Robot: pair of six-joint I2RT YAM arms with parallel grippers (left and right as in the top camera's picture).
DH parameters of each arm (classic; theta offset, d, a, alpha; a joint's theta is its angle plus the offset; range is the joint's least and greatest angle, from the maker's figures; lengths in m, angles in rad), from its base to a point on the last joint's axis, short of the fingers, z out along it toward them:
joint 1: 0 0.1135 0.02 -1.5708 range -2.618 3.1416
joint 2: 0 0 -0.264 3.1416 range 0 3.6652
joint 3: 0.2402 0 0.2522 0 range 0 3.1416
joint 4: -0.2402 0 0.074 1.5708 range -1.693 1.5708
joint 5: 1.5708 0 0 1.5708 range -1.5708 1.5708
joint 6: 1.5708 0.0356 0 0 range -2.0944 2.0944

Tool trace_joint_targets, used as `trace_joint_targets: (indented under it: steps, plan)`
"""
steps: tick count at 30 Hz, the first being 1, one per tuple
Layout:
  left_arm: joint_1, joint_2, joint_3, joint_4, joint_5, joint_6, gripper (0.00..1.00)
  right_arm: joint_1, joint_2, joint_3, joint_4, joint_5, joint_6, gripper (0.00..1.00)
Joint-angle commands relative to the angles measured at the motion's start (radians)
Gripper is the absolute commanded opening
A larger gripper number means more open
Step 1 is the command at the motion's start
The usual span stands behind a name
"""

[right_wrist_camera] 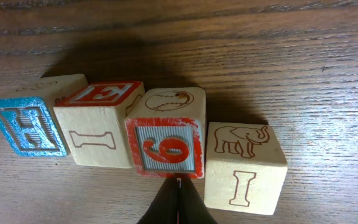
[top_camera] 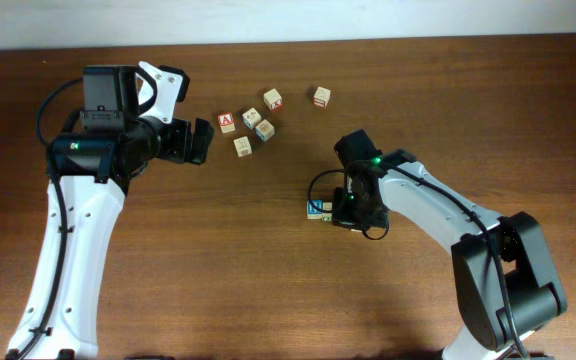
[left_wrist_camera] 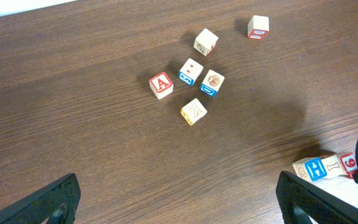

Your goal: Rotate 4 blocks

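right wrist alone shows the elephant-faced block (right_wrist_camera: 244, 165).

A red "A" cube (left_wrist_camera: 161, 84) sits near four other loose cubes (left_wrist_camera: 191, 70) on the wooden table (left_wrist_camera: 73, 124), a sixth cube (left_wrist_camera: 258, 27) apart.

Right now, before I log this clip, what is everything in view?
row of blocks: four, pale wood with blue H, red E, red 6 and brown elephant faces, side by side at the right gripper's tip
loose blocks: six, pale wood with red, blue or yellow faces, scattered on the far middle of the table
table: one, dark brown wood
left gripper: one, black, open and empty, beside the loose blocks
right gripper: one, black, shut and empty, tip at the 6 face
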Motion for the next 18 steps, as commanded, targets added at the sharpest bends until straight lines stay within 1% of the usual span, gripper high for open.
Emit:
trace_joint_targets:
  steps: [1,8,10,11,13,14,15,18]
  plan:
    - [0.002,0.005,0.015,0.002,0.001,-0.005,0.99,-0.006,0.01,0.005,0.005,-0.01,-0.011,0.04]
    - [0.002,0.005,0.015,0.002,0.001,-0.005,0.99,-0.006,0.01,0.013,0.001,-0.022,-0.029,0.04]
    - [0.002,0.005,0.015,0.002,0.001,-0.005,0.99,-0.006,-0.04,0.113,-0.103,-0.027,-0.063,0.04]
    - [0.002,0.005,0.015,0.002,0.001,-0.005,0.99,-0.006,-0.106,0.159,-0.171,-0.005,-0.068,0.04]
    - [0.002,0.005,0.015,0.002,0.001,-0.005,0.99,-0.006,-0.198,0.161,-0.251,0.037,-0.066,0.04]
    - [0.002,0.005,0.015,0.002,0.001,-0.005,0.99,-0.006,-0.201,0.158,-0.3,0.044,-0.066,0.04]
    - [0.002,0.005,0.015,0.002,0.001,-0.005,0.99,-0.005,-0.198,0.081,-0.266,0.045,-0.063,0.04]
    - [0.002,0.005,0.015,0.002,0.001,-0.005,0.99,-0.006,-0.195,-0.058,-0.135,0.041,-0.044,0.04]
